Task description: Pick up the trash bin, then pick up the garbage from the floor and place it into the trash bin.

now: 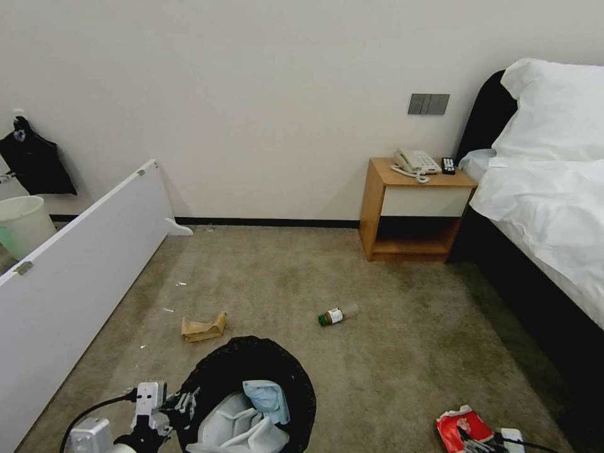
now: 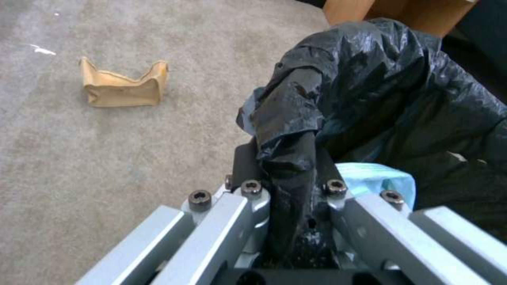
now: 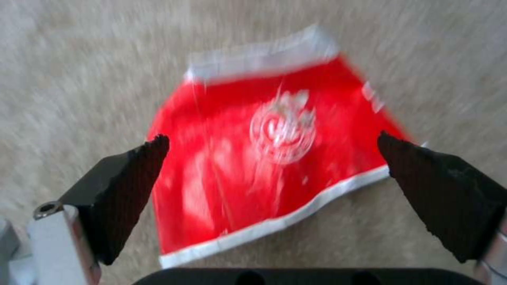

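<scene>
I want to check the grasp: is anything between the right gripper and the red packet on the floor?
Nothing visible. The right gripper is open above the red packet, its fingers on either side, with only carpet around. The left gripper holds the trash bin apart from it.

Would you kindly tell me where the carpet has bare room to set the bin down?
Bare carpet lies between the green-capped bottle and the nightstand, and right of the trash bin. It is taken up where the brown paper bag and red packet lie.

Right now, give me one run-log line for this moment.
left gripper: shut on trash bin rim | right gripper: open over red packet | floor: paper bag, bottle
</scene>
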